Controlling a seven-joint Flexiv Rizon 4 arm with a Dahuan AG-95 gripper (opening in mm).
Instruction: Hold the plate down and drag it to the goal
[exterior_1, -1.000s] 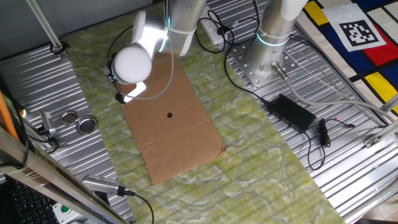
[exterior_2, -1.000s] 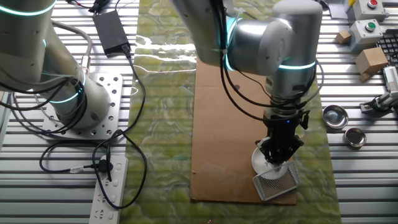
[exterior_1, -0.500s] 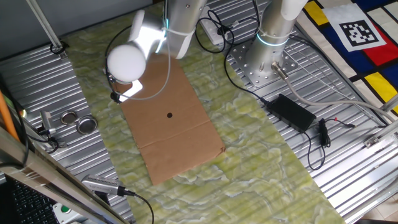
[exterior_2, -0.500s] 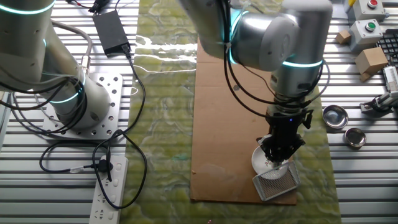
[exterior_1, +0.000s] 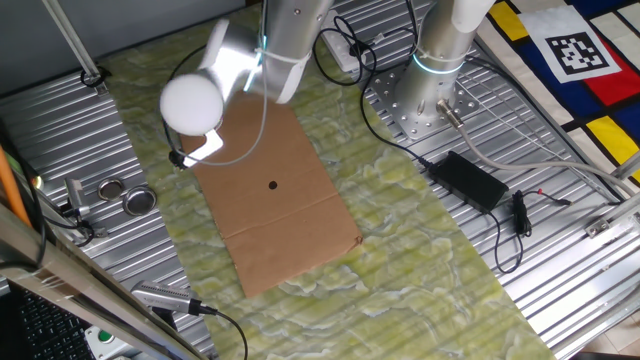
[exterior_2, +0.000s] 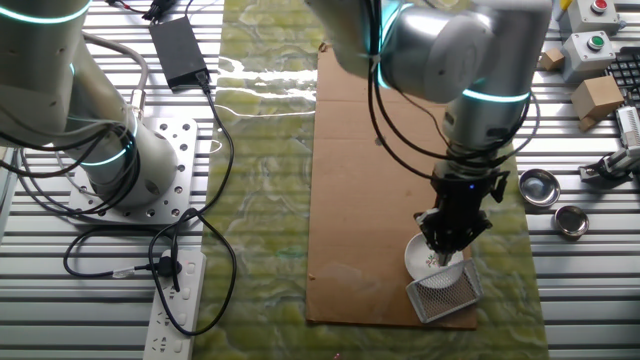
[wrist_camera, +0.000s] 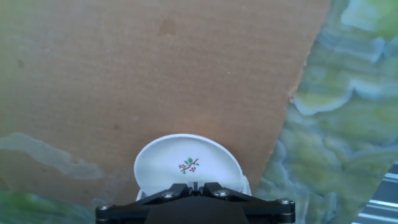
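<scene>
The plate (wrist_camera: 186, 163), a small white disc with a tiny flower print, lies on the brown cardboard sheet (wrist_camera: 155, 74) near its corner. In the other fixed view the plate (exterior_2: 422, 260) sits right against the goal (exterior_2: 445, 293), a greyish rectangular mesh frame at the sheet's near end. My gripper (exterior_2: 445, 252) points down at a slant over the plate's side nearest the goal. In the hand view the gripper (wrist_camera: 196, 185) is shut, its tips together with nothing between them, over the plate's near edge. I cannot tell whether the tips touch the plate. In one fixed view the arm hides the gripper.
Two round metal lids (exterior_2: 540, 187) (exterior_2: 572, 222) lie on the ribbed table right of the sheet. A black dot (exterior_1: 273, 184) marks the sheet's middle. A second arm's base (exterior_2: 130, 170), cables and a power brick (exterior_2: 180, 50) are on the left. Green patterned cloth (wrist_camera: 348, 124) surrounds the sheet.
The arm's upper joints have swung a little up and sideways. The plate has stayed in place against the goal frame, and the gripper tip is still over it.
</scene>
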